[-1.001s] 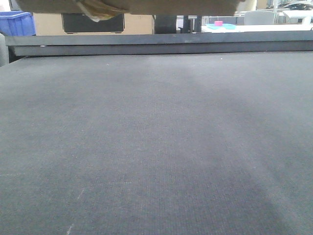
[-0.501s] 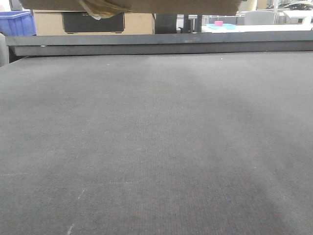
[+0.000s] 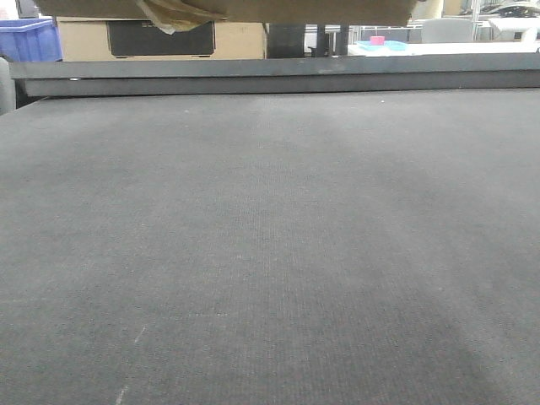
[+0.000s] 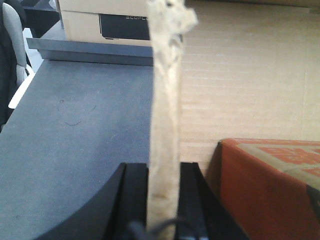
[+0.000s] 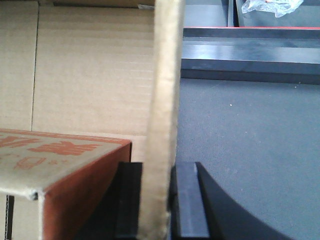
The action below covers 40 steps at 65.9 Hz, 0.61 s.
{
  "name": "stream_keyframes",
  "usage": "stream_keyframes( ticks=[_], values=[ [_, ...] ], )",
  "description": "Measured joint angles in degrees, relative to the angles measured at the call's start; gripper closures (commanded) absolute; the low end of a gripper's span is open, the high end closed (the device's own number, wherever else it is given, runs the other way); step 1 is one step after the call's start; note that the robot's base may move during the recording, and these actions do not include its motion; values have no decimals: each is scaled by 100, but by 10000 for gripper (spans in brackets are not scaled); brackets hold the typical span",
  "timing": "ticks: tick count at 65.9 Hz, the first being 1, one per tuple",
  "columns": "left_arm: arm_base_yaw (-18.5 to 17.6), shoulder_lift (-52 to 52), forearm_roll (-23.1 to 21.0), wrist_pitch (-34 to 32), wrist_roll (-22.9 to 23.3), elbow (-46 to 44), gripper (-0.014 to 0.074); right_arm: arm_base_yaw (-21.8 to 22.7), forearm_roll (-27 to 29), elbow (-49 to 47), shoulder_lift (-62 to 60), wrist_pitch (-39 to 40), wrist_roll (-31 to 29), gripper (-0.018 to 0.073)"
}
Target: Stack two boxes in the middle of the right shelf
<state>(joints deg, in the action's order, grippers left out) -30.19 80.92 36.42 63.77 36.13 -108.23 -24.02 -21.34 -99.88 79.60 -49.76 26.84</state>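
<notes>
A tan cardboard box [image 3: 253, 8] hangs above the dark grey surface, and only its underside shows at the top edge of the front view. My left gripper [image 4: 163, 172] is shut on the box's left wall [image 4: 165, 100], one black finger [image 4: 137, 195] on each side. My right gripper [image 5: 156, 172] is shut on the opposite wall [image 5: 165, 75]. Inside the box lies a red-printed carton [image 4: 270, 185], also seen in the right wrist view [image 5: 65, 165]. The shelf is out of view.
The dark grey matte surface [image 3: 270, 253] spreads under the box and ends at a raised rail [image 3: 270, 76]. Behind the rail stand a tan box with a dark panel [image 3: 160, 38], a blue bin [image 3: 29, 40] and a small pink item [image 3: 376, 40].
The box's underside has risen slightly in the front view over the last second. Over the last half second nothing has moved.
</notes>
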Motion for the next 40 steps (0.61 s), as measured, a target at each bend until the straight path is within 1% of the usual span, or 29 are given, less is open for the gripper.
stream_keyframes(
  ticks=[40],
  values=[
    [0,0,0,0,0,0,707,0,-12,0,0,46,0,713]
  ],
)
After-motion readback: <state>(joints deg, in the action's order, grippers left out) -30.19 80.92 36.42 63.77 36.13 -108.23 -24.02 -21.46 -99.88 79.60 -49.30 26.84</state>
